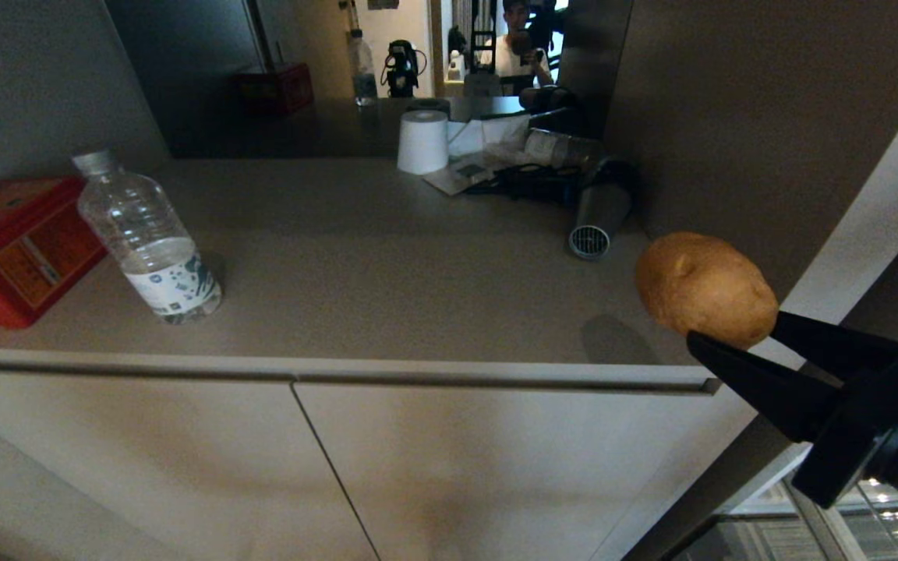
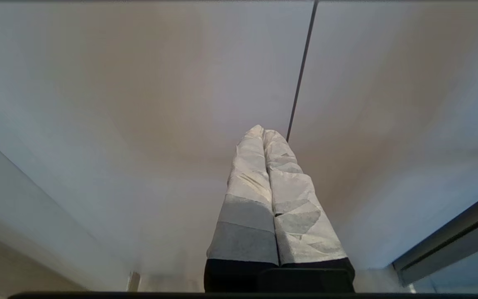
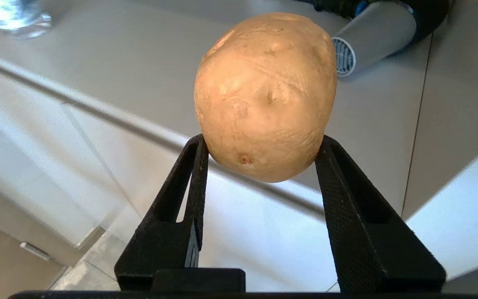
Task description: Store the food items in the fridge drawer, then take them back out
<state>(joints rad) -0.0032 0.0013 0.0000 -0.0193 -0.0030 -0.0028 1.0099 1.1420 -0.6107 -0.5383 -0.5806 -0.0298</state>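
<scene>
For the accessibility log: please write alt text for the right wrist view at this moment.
The right gripper holds a tan potato between its two black fingers, raised above a pale countertop. Behind the potato a silver hair dryer lies on the counter, its grille end facing the camera.

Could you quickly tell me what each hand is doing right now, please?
Left hand: closed, holding nothing, parked in front of a cabinet door.
Right hand: closed on the potato, held in the air near the counter's edge.

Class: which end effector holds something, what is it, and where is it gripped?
The right end effector grips the potato by its lower end, one finger on each side.
</scene>
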